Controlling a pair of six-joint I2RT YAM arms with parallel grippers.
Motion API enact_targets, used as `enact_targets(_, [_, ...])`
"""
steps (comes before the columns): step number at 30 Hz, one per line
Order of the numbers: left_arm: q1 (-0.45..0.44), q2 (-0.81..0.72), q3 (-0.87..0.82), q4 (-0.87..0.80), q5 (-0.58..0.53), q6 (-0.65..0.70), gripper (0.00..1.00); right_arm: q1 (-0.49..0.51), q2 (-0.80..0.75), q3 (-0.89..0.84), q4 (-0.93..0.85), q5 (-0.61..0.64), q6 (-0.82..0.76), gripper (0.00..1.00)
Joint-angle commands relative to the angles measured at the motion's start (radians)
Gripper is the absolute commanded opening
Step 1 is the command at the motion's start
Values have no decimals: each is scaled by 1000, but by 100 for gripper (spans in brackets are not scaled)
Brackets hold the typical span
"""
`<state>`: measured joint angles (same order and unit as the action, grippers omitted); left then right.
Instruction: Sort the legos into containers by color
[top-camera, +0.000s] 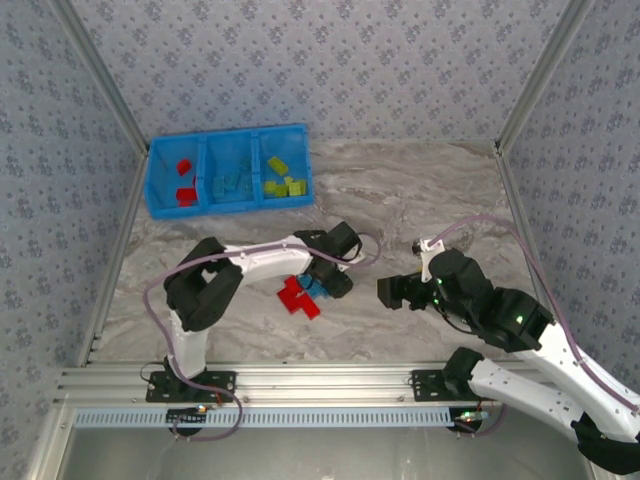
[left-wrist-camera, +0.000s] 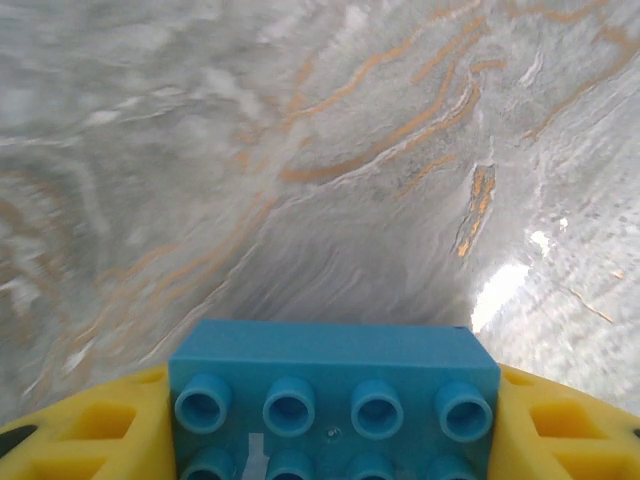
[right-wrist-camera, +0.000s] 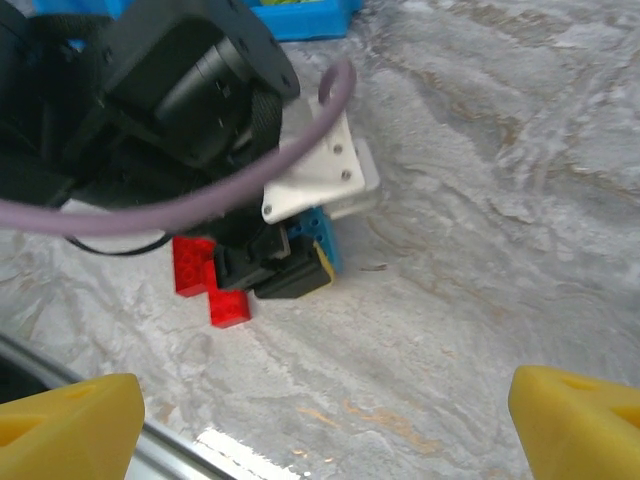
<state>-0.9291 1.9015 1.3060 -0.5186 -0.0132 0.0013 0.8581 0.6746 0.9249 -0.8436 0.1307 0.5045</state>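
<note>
A light blue lego (left-wrist-camera: 335, 385) lies on the tabletop (top-camera: 420, 200) near the middle, studs up, and the left gripper (top-camera: 318, 284) has its yellow fingers (left-wrist-camera: 85, 440) against both of its sides with no gap visible, so I judge the step in hand to be the pick-up of this brick. The next move calls for a clean lift without dragging the red legos (top-camera: 298, 298) that sit just beside it, then a carry to the far left, to the middle compartment (top-camera: 228, 155) of the blue bin (top-camera: 228, 211). Two red bricks at least lie loose there, the arm possibly covering more. In the bin, the left compartment (top-camera: 168, 182) holds two red, the right compartment (top-camera: 292, 150) about five lime green, and the middle one several light blue, too close in colour to the bin to count. The right gripper (top-camera: 392, 292) hovers nearby, fingers wide apart and empty.
</note>
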Motion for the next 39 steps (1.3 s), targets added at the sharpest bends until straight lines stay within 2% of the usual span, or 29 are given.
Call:
enact_targets(1, [60,-166,10,49,-8,-53,52,4,16,-30,64,-137,-34,97])
enact_targets(6, [170,-281,48,51,-20,-97,53,14,107,-48,148,-250,-42,97])
enact_targets(9, [274,-295,107,10,-45,-111,53,30,160,-46,166,-211,-35,97])
enact_targets(14, [516,-252,213,-22,-45,-196,52,42,203,-42,166,-142,-25,97])
enact_targets(18, [685,-126,340,-29,1,-266,51,42,206,-43,161,-110,-17,98])
enact_targets(22, [784,97,575,-140,94,-311,52,42,206,-40,154,-89,-8,98])
enact_targets(26, [808,238,746,-235,99,-301,63,41,210,-31,149,-70,-2,98])
enact_targets(31, [806,179,716,-204,129,-317,81,39,225,-13,150,-59,-9,98])
enact_targets(34, [793,66,607,-166,145,-338,83,38,249,-6,167,-58,-13,98])
enact_targets(39, [719,-269,200,66,138,-447,86,37,298,-2,197,-4,14,98])
